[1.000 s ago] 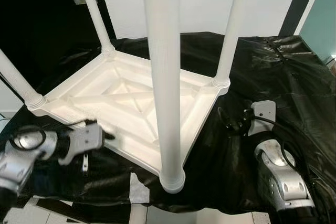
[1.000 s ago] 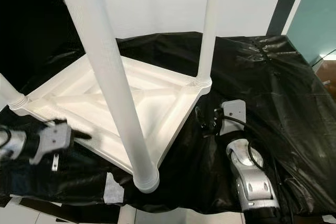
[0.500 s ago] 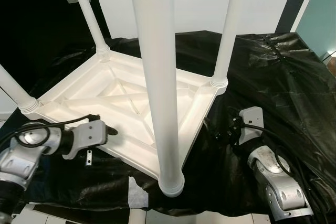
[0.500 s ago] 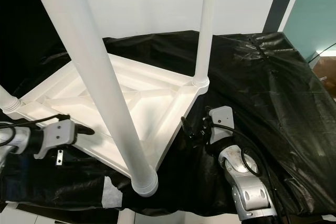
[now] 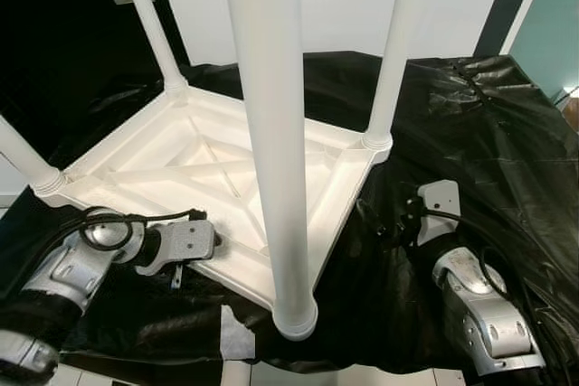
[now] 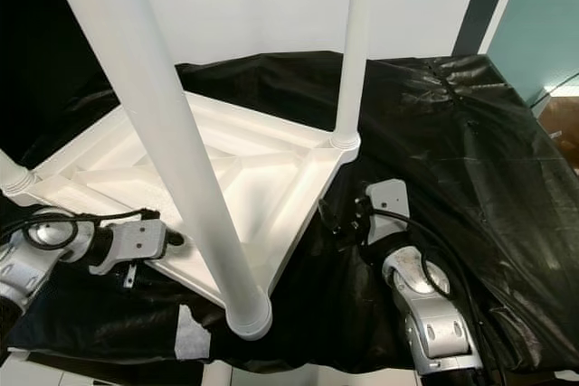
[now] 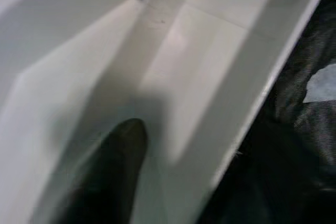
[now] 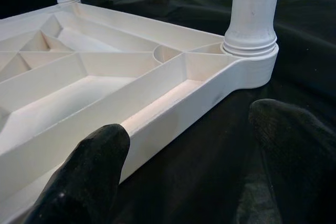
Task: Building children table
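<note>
So the white kids' table is flipped upside down on a black plastic sheet, all four legs sticking straight up; the left gripper is tucked in at the near edge of the tabletop frame, one black finger lying inside a white channel, can't tell if it's spread or closed; the right gripper sits low on the sheet by the right-hand edge, fingers spread wide, one just over the rim, gripping nothing; there's a pale patch of tape on the sheet near the front leg
</note>
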{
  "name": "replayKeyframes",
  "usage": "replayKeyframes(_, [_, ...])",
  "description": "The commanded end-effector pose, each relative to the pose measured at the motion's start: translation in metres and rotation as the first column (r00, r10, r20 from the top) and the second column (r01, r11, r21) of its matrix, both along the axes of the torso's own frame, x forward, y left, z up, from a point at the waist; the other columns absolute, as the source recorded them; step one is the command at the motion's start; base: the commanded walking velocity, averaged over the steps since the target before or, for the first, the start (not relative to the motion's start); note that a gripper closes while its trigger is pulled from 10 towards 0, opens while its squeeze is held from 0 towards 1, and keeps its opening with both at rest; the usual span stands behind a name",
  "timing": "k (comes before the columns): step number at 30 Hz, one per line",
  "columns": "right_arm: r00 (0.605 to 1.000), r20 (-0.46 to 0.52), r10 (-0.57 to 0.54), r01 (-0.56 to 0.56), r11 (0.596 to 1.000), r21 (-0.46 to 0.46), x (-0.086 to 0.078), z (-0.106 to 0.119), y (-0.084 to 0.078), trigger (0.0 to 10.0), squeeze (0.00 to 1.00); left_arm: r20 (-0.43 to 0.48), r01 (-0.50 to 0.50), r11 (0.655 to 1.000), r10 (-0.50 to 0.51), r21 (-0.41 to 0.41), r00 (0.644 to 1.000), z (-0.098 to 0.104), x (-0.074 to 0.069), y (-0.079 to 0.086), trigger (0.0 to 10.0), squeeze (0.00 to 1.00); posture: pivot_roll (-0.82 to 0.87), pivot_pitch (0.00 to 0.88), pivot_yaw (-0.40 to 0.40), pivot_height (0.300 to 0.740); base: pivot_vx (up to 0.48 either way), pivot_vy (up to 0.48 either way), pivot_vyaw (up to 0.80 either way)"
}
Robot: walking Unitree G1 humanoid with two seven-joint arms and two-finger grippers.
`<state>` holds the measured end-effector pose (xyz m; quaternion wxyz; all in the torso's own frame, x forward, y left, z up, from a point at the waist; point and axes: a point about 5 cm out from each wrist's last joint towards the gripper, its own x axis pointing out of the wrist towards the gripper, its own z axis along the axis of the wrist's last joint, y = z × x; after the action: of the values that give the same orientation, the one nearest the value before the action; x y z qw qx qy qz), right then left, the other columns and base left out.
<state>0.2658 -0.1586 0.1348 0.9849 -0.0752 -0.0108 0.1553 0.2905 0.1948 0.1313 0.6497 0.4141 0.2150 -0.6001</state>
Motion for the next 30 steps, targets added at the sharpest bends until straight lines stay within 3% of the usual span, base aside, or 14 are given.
replayKeyframes(1, [1.0, 0.005, -0.003, 0.003, 1.0, -0.001, 0.0, 0.002, 0.002, 10.0, 0.0, 0.008, -0.025, 1.0, 0.025, 0.018, 1.0, 0.001, 0.007, -0.002, 0.0, 0.0, -0.06, 0.048, 0.077, 0.74, 0.0, 0.0, 0.0])
replayKeyframes(9, [0.999, 0.008, -0.032, 0.032, 0.999, 0.001, -0.004, 0.002, 0.0, 10.0, 0.0, 0.003, -0.089, 0.995, 0.089, 0.034, 0.996, 0.0, 0.015, 0.002, 0.0, 0.0, -0.08, 0.049, 0.098, 0.74, 0.0, 0.0, 0.0])
replayKeyframes(12, [0.999, 0.014, -0.046, 0.046, 0.999, 0.019, -0.004, 0.004, 0.0, 10.0, 0.0, 0.018, -0.169, 0.986, 0.169, -0.004, 0.985, 0.001, 0.017, 0.006, 0.0, 0.0, -0.07, 0.05, 0.094, 0.74, 0.0, 0.0, 0.0])
replayKeyframes(15, [0.999, 0.016, -0.049, 0.049, 0.999, 0.023, -0.003, 0.004, 0.0, 10.0, 0.0, 0.021, -0.189, 0.982, 0.189, -0.015, 0.982, 0.001, 0.017, 0.007, 0.0, 0.0, -0.07, 0.052, 0.092, 0.74, 0.0, 0.0, 0.0])
replayKeyframes(22, [0.993, 0.033, -0.109, 0.108, 0.994, 0.031, 0.003, 0.007, -0.007, 10.0, 0.0, 0.033, -0.268, 0.962, 0.27, -0.055, 0.962, -0.004, 0.007, 0.005, 0.0, 0.0, -0.05, 0.058, 0.071, 0.74, 0.0, 0.0, 0.0])
replayKeyframes(30, [0.99, 0.035, -0.139, 0.138, 0.99, 0.026, 0.005, 0.01, -0.016, 10.0, 0.0, 0.013, -0.34, 0.938, 0.342, -0.068, 0.94, -0.009, -0.02, 0.002, 0.0, 0.0, -0.05, 0.062, 0.047, 0.74, 0.0, 0.0, 0.0])
